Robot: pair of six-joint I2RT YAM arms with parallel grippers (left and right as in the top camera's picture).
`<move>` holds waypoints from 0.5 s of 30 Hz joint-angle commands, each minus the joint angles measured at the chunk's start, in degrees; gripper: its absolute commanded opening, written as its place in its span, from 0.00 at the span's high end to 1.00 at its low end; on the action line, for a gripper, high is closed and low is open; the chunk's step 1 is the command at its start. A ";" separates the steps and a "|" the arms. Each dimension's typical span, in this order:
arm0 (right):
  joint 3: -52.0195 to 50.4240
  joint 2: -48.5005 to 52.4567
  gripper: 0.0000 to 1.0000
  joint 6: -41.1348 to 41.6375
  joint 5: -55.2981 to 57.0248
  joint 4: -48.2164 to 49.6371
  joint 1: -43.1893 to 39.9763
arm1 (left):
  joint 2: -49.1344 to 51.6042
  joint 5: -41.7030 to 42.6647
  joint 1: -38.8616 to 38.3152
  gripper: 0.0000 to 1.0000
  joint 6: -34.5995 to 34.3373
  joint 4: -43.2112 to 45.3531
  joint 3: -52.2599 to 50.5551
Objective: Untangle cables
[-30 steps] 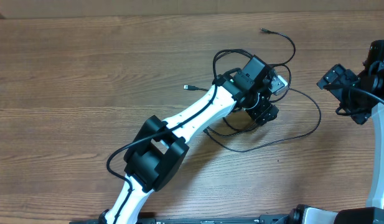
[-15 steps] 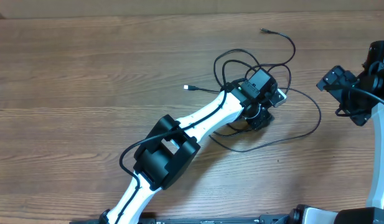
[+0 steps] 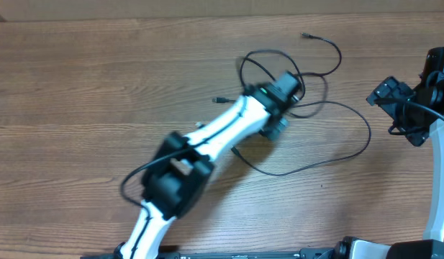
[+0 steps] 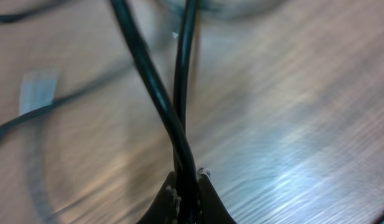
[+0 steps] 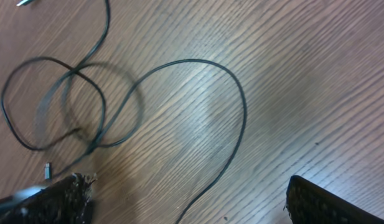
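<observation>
Left wrist: left tool (image 4: 187, 193) pinched tight on cables (image 4: 177, 118); right tool (image 5: 188, 190) spread wide, empty.

— Is it bright?
— Yes, the light is soft and even. The brown wooden table (image 4: 304, 174) has a white shiny patch in the left wrist view.
— Is anything fuzzy?
— The white and black left arm (image 3: 222, 133) looks smeared from above. Some of the thin black cables (image 4: 157, 92) are blurry up close, with pale shadows on the wood.
</observation>
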 commanded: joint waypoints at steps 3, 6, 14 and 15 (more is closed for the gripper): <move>1.03 -0.33 0.00 -0.44 1.64 -1.62 -0.09 | -14.97 -5.81 12.70 0.96 -13.31 -9.07 0.22; 1.03 1.03 0.00 -2.05 1.62 -2.19 -0.07 | -18.91 -5.22 19.02 0.96 -15.54 -13.46 0.22; 1.03 7.26 0.00 -3.19 1.36 -5.03 -0.07 | -22.88 5.55 30.34 0.96 -16.26 -21.07 0.20; 1.03 8.04 0.00 -3.19 1.38 -5.75 -0.07 | -22.86 5.33 30.69 0.96 -17.05 -22.25 0.20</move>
